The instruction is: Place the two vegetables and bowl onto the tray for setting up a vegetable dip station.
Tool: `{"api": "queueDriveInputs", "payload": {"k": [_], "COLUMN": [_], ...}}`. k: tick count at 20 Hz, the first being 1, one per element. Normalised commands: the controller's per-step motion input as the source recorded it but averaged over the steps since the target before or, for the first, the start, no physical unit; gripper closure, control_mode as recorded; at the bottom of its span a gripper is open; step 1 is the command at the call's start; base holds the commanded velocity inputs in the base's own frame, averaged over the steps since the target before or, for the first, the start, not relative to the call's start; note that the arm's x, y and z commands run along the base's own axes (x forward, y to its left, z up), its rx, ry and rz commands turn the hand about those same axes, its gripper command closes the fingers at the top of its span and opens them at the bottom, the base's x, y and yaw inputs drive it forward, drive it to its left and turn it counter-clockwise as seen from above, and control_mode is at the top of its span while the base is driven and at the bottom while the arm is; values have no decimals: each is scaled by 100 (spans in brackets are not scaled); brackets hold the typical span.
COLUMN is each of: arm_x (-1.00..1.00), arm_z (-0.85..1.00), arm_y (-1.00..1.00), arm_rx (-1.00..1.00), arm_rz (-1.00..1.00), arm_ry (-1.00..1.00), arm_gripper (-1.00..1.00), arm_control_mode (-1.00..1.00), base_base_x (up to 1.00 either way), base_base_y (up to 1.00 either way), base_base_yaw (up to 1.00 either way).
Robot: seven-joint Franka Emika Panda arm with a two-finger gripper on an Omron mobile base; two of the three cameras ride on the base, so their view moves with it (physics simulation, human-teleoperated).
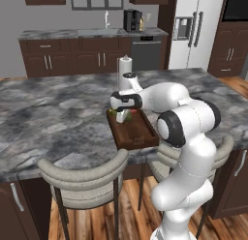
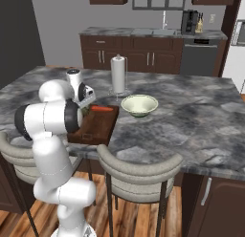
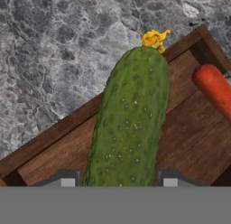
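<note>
Pincer [image 3: 119, 182] is over the far end of the tray [image 3: 54, 148], fingers [image 3: 66, 181] parted about halfway with the cucumber [image 3: 128, 128] between them. Both tips sit against its flanks, so it reads as gripped. Whether the cucumber rests on the tray floor or hangs just above it, I cannot tell.

The cucumber's yellow stalk end reaches past the tray's left wall. The carrot [image 3: 215, 90] lies inside the tray just beside it, apart from it (also clear in the right base view, on the wood).

Bowl [image 2: 139, 105] sits on the bench [image 2: 201, 116] just beside the tray, off it, near the paper-towel roll [image 2: 118, 74].

Progress, as I judge it: 1 of 3 items placed (carrot), 1 being set down (cucumber, not yet released), 1 untouched (bowl).
</note>
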Motion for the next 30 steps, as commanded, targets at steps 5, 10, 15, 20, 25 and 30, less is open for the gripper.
{"api": "queueDriveInputs", "payload": {"k": [5, 10, 15, 20, 25, 30], "arm_x": [7, 6, 9, 22, 10, 11], "arm_z": [0, 0, 0, -4, -7, -6], "arm_y": [-43, -35, -27, -26, -31, -20], "arm_rx": [0, 0, 0, 0, 0, 0], "arm_rz": [15, 17, 15, 14, 16, 15], "arm_ry": [0, -2, -2, -5, -5, -4], "arm_gripper": [100, 100, 100, 100, 100, 100], "arm_control_mode": [-100, -100, -100, -100, -100, -100], "base_base_x": [0, 0, 0, 0, 0, 0], "base_base_y": [0, 0, 0, 0, 0, 0], "base_base_yaw": [0, 0, 0, 0, 0, 0]}}
